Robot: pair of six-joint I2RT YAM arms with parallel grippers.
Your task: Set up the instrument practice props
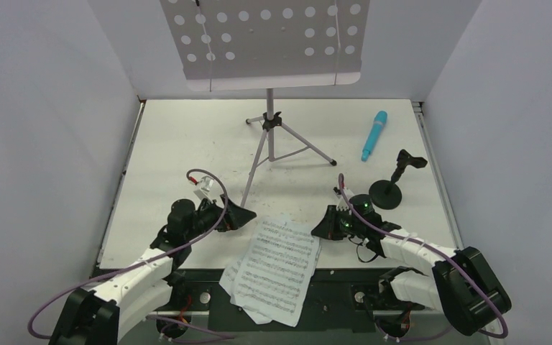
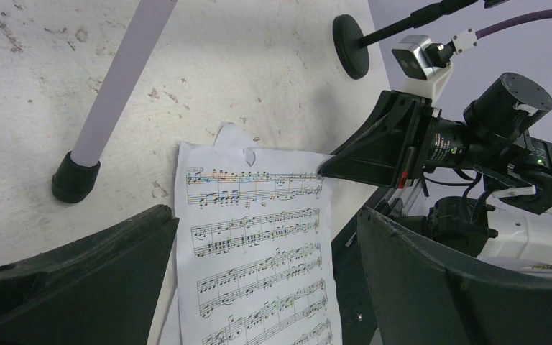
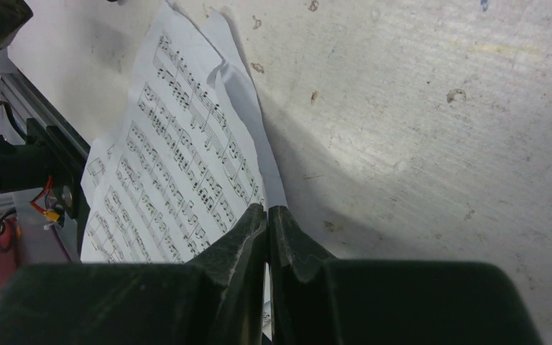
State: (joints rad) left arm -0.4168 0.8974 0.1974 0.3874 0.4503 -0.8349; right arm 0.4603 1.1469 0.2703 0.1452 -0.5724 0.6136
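The left gripper (image 1: 244,215) is held wide open, low over the desk (image 1: 180,144), and nothing is between its fingers. Just to its right, the sheet-music pages (image 1: 277,269) are laid flat, reaching over the near desk edge. Beyond it, the lilac music stand (image 1: 269,136) is set upright. The right gripper (image 1: 322,226) is fully closed at the pages' right edge; whether paper is pinched cannot be told. Just beyond it the black mic stand (image 1: 387,192) is placed, and further away the turquoise microphone (image 1: 374,135) is laid flat.
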